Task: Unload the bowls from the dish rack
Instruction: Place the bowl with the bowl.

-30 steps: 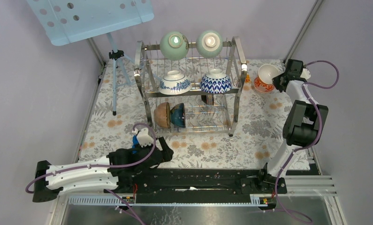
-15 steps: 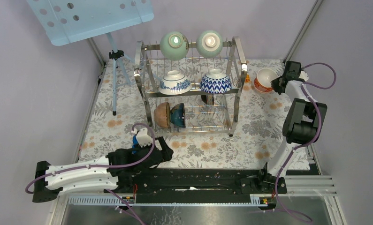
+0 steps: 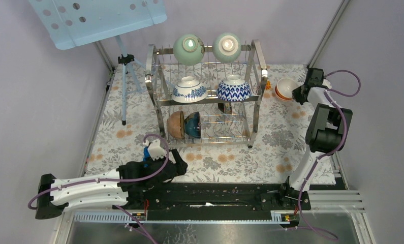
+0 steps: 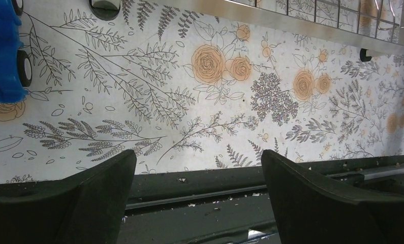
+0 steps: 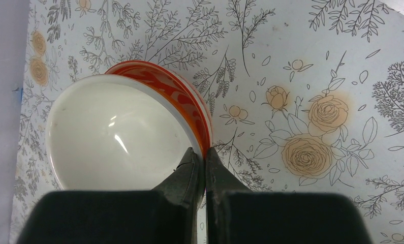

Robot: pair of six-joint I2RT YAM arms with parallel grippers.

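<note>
Currently, right fingers [image 5: 188,175]: pinching orange-patterned bowl [image 5: 113,137] by its rim.
left fingers [image 4: 316,198]: spread.
advice: I'd seat it flat before releasing.

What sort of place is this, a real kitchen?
Likely a robot test bench staged as a kitchen, not a home: a left arm and right arm bolted to a metal rail, a steel dish rack of bowls on a floral cloth, bare enclosing walls.

I see the dish rack [image 3: 225,127] at the far middle of the table [image 3: 230,160], with two bowls [image 3: 189,49] on each of its three levels. A tripod stand [image 3: 124,61] sits left of it, and one more bowl [image 3: 285,87] just to its right.
</note>
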